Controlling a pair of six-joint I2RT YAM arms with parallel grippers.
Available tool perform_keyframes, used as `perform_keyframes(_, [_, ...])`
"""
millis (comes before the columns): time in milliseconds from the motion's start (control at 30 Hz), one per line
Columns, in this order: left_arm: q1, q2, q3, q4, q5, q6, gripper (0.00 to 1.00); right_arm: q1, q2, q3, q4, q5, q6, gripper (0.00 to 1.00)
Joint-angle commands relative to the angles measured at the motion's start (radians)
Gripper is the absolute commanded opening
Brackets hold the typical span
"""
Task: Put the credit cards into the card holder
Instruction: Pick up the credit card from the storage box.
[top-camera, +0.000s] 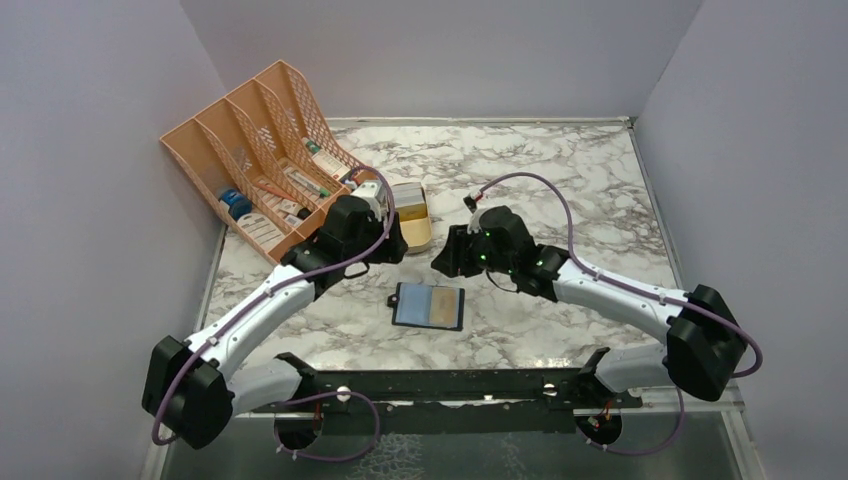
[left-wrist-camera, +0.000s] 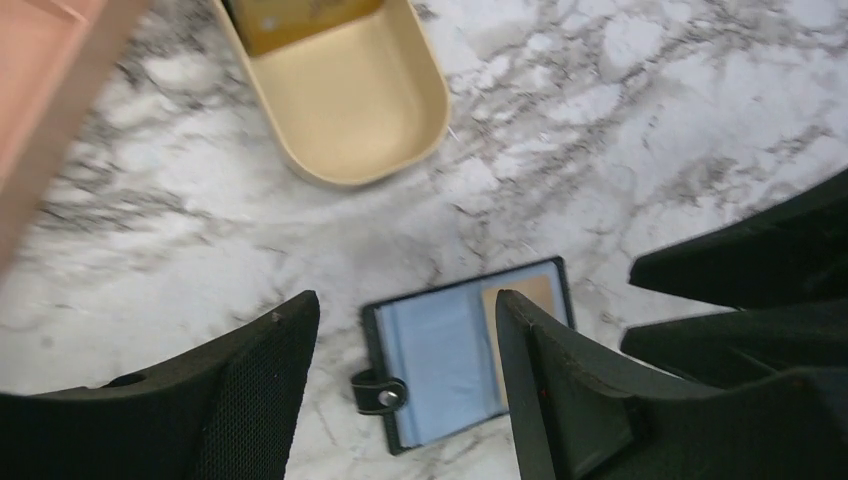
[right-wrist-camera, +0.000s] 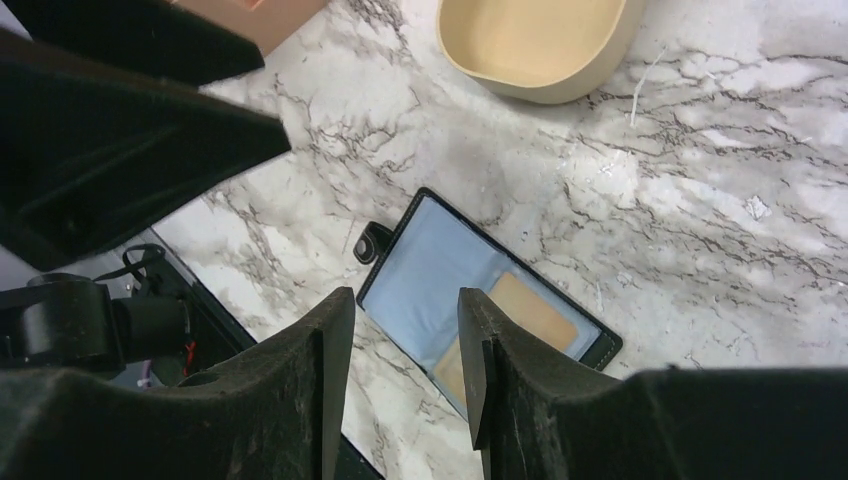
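Note:
The card holder (top-camera: 430, 306) lies open and flat on the marble table, blue-grey lining up, snap tab to the left. A gold-yellow credit card (top-camera: 446, 306) sits in its right half. The holder also shows in the left wrist view (left-wrist-camera: 450, 355) and the right wrist view (right-wrist-camera: 440, 270), with the card (right-wrist-camera: 535, 312) in its slot. My left gripper (top-camera: 387, 240) (left-wrist-camera: 405, 305) is open and empty, above the table between the tin and the holder. My right gripper (top-camera: 446, 260) (right-wrist-camera: 407, 300) is open and empty, above the holder's far edge. Pale cards are in view in the tin.
A tan oval tin (top-camera: 411, 215) (left-wrist-camera: 350, 100) (right-wrist-camera: 535, 45) stands just behind the grippers, with a gold-yellow flat piece (left-wrist-camera: 300, 15) at its far end. A peach mesh file organiser (top-camera: 260, 150) with labelled boxes stands at the back left. Walls enclose the table.

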Motion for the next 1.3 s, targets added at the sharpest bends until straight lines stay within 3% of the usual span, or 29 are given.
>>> perform_keyframes(0, [0.032, 0.087, 0.152, -0.115, -0.066, 0.291, 0.68, 0.003, 0.008, 0.022, 0.016, -0.003, -0.018, 0.44])
perform_keyframes(133, [0.051, 0.208, 0.319, -0.157, -0.054, 0.496, 0.69, 0.004, -0.025, -0.024, 0.050, -0.028, 0.000, 0.44])
perform_keyframes(233, [0.054, 0.312, 0.433, -0.190, 0.035, 0.656, 0.70, 0.004, -0.069, -0.050, 0.047, -0.028, 0.002, 0.44])
perform_keyframes(600, [0.056, 0.638, 0.669, -0.197, -0.061, 1.017, 0.71, 0.004, -0.249, -0.155, 0.033, -0.008, 0.015, 0.44])
perform_keyframes(900, [0.048, 0.837, 0.783, -0.192, -0.096, 1.073, 0.61, 0.005, -0.297, -0.159, -0.021, 0.033, 0.031, 0.44])
perform_keyframes(1267, [0.023, 0.897, 0.754, -0.119, -0.222, 1.100, 0.57, 0.005, -0.290, -0.131, -0.058, 0.066, 0.043, 0.44])
